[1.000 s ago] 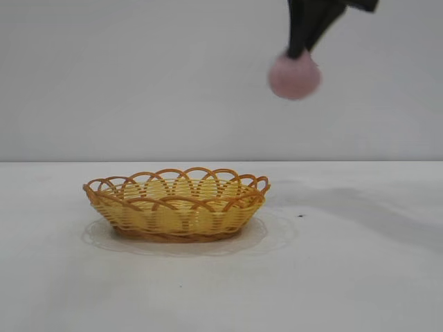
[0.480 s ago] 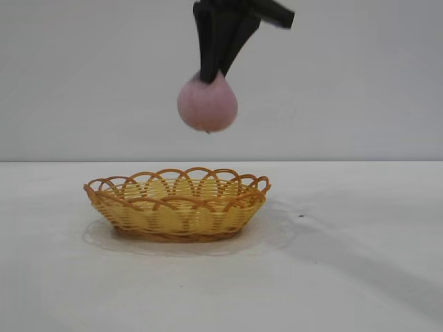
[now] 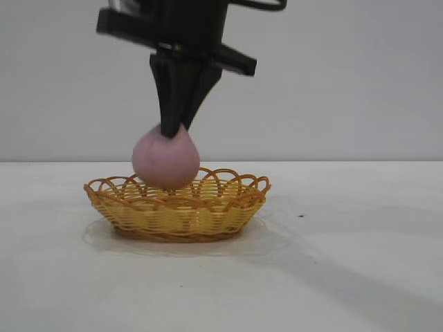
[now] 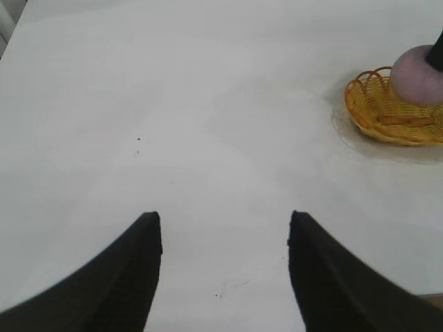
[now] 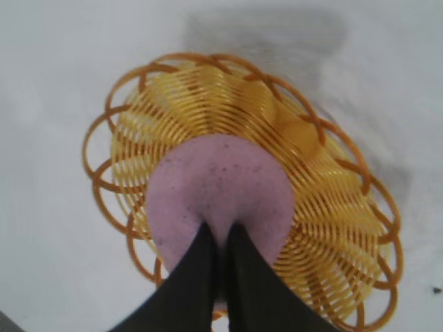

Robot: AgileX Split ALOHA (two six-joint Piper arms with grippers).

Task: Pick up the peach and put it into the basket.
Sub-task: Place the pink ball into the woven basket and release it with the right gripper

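Observation:
The pink-mauve peach [image 3: 165, 162] hangs from my right gripper [image 3: 173, 130], which is shut on its top. It hangs just above the middle of the yellow woven basket [image 3: 228, 207], its underside about level with the orange rim. In the right wrist view the peach [image 5: 214, 194] sits over the basket [image 5: 332, 228], pinched between the dark fingers [image 5: 201, 270]. My left gripper [image 4: 225, 225] is open and empty over bare table, far from the basket [image 4: 374, 114]; the peach [image 4: 415, 72] shows there too.
The white table [image 3: 346, 277] lies all round the basket. A small dark speck [image 3: 300, 216] lies to the basket's right. A plain grey wall stands behind.
My right gripper has carried the peach left and down, from high at the upper right to just above the basket's middle. The basket has not moved.

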